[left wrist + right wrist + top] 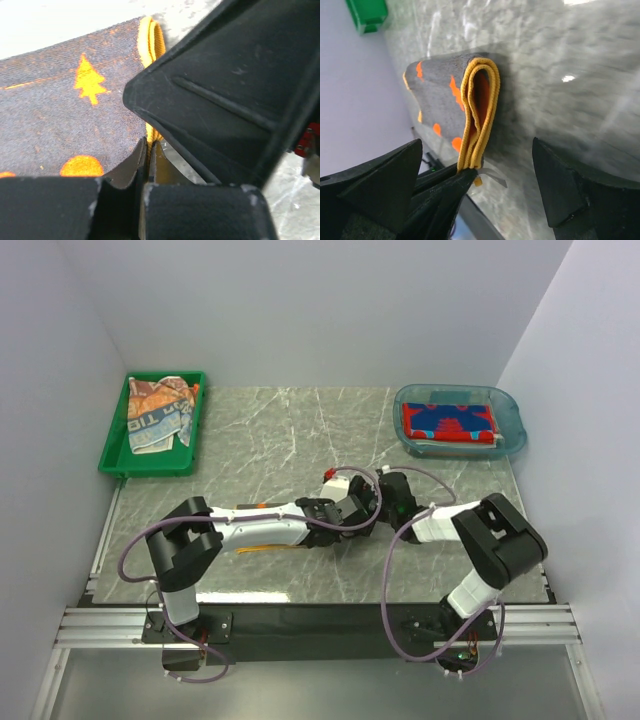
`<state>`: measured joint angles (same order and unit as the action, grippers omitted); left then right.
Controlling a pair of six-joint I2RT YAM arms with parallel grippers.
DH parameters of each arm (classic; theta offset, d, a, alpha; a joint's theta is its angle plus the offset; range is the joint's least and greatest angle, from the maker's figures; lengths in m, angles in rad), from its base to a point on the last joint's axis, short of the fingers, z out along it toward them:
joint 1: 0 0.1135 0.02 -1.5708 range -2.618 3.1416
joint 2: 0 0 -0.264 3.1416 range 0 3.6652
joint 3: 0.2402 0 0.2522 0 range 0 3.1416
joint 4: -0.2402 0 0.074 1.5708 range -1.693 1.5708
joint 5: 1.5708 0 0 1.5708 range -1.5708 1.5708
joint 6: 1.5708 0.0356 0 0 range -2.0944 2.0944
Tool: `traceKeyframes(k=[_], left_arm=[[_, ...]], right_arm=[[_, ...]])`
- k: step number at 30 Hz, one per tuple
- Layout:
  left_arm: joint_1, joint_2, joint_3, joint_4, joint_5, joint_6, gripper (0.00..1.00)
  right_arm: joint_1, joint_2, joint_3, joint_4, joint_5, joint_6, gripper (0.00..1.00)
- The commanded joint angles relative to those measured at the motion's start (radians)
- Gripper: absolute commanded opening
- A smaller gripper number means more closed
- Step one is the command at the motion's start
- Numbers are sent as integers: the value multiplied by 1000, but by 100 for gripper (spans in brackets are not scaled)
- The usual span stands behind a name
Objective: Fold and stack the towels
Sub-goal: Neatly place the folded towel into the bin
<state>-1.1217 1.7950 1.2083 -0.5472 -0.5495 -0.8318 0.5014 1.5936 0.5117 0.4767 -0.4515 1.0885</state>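
Observation:
A grey towel [55, 115] with orange tree and dot shapes and a yellow-orange hem lies folded on the marble table. My left gripper [148, 146] is shut on the towel's hemmed corner. From the right wrist the same towel [442, 92] shows as a doubled fold, its lower corner pinched by the left fingers [451, 187]. My right gripper [477, 187] stands open astride that corner, touching nothing. In the top view both grippers meet mid-table, left gripper [345, 512] beside right gripper [386, 498], and the arms hide most of the towel.
A green tray [114, 445] at the back left holds a heap of crumpled towels [158, 412]. A clear blue tub [513, 428] at the back right holds a folded blue-and-red towel with red shapes [448, 422]. Walls close in the table on three sides.

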Motion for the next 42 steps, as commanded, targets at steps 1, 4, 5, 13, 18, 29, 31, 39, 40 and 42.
traceKeyframes(k=[1, 4, 5, 13, 18, 29, 31, 39, 40, 42], left_arm=[[-15, -25, 17, 62, 11, 11, 1], [-15, -25, 22, 69, 3, 0, 1], [-15, -29, 19, 73, 3, -3, 1], [-15, -60, -36, 98, 8, -39, 1], [-15, -26, 2, 89, 5, -49, 1], [-10, -71, 11, 92, 0, -44, 28], [-3, -108, -10, 101, 9, -43, 48], [164, -348, -55, 98, 129, 42, 93], [195, -380, -64, 99, 150, 72, 93], [298, -478, -93, 90, 212, 103, 98]], right_arm=[[72, 86, 14, 19, -59, 53, 96], [92, 133, 19, 69, -85, 88, 96], [94, 144, 16, 94, -90, 120, 96], [97, 207, 34, 152, -75, 172, 91], [103, 195, 51, 122, -55, 151, 70], [59, 157, 137, -29, -6, 13, 0], [34, 138, 168, -82, 10, -34, 0], [-73, 129, 452, -476, 77, -401, 0], [-86, 138, 493, -525, 82, -438, 0], [-127, 167, 604, -601, 85, -502, 0]])
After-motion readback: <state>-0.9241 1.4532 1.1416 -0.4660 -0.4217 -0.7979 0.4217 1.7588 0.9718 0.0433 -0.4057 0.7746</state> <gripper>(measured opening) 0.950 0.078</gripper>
